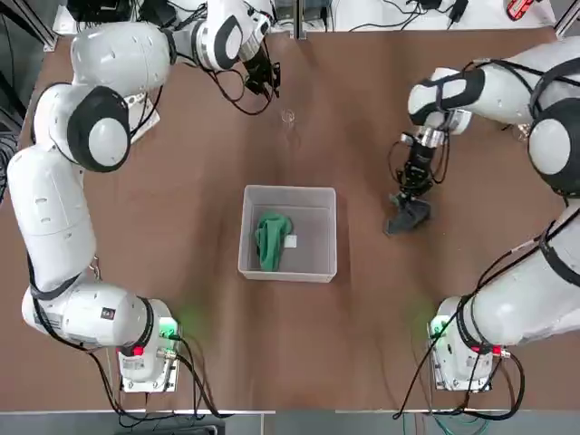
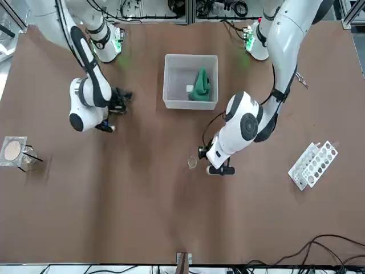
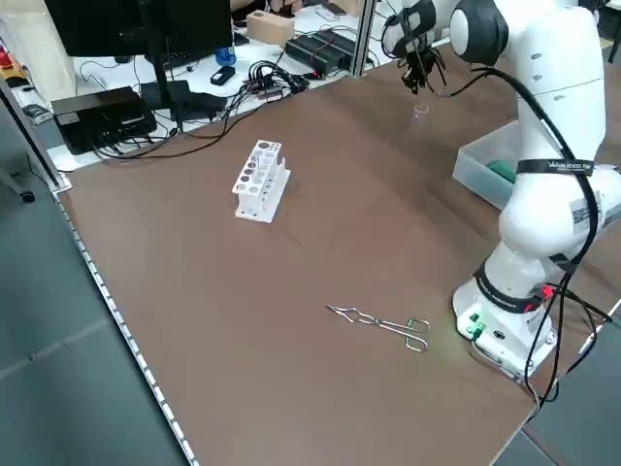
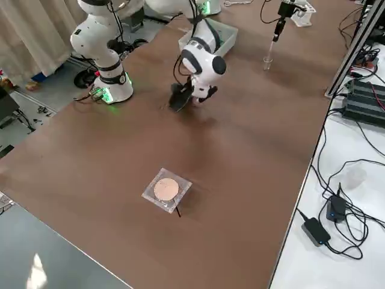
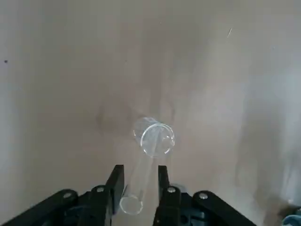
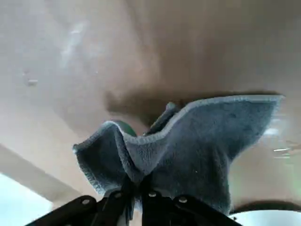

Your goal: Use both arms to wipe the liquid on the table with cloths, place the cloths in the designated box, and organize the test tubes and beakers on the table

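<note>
Only readable text from here: a small black band on the left arm point(image 3: 546, 167) in the left side view, white lettering, looks like "VANGUARD FR3" but too small to be sure. Below it on the same arm there's a small light label point(image 3: 580, 216), unreadable. Nothing legible on the box, tube rack or desk

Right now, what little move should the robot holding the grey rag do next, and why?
Probably carry the grey rag over toward the box. The right gripper is shut on it, the rag hangs over the table, and the green rag already lies in the box.
</note>
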{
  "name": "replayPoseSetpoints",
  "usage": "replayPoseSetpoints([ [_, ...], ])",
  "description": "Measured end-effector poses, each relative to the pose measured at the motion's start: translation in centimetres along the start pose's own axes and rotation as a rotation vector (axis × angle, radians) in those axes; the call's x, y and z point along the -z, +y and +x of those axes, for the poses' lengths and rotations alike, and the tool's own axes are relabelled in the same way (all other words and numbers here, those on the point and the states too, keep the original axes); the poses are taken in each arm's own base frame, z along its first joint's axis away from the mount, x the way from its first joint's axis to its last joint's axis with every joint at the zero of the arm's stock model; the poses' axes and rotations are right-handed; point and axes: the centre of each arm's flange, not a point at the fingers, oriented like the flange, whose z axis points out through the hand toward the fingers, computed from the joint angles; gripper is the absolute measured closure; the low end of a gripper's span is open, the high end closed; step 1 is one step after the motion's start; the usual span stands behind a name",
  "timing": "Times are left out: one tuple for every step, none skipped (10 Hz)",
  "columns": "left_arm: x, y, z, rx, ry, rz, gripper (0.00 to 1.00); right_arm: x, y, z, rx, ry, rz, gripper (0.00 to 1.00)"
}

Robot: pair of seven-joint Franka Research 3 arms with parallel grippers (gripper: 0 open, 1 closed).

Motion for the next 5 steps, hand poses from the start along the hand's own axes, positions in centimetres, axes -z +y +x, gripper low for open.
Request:
replayPoseSetpoints([
  [-0.2,0.1,-0.2,0.003,-0.006,0.001,0.63,-0.3,-0.3,0.0,-0.001,-0.005,0.002,0.89],
  [-0.5,0.0,-0.5,0.003,-0.012,0.004,0.63,-0.6,0.7,0.6,-0.024,-0.016,0.009,0.89],
  [-0.7,0.0,-0.6,0.003,-0.016,0.006,0.63,-0.7,2.9,1.6,-0.059,-0.027,0.011,0.89],
  [-0.8,0.0,-0.6,0.003,-0.018,0.007,0.63,-0.7,6.1,2.7,-0.092,-0.035,-0.002,0.89],
  [-0.8,0.0,-0.7,0.002,-0.019,0.007,0.63,-0.4,9.6,3.5,-0.122,-0.043,-0.018,0.89],
])
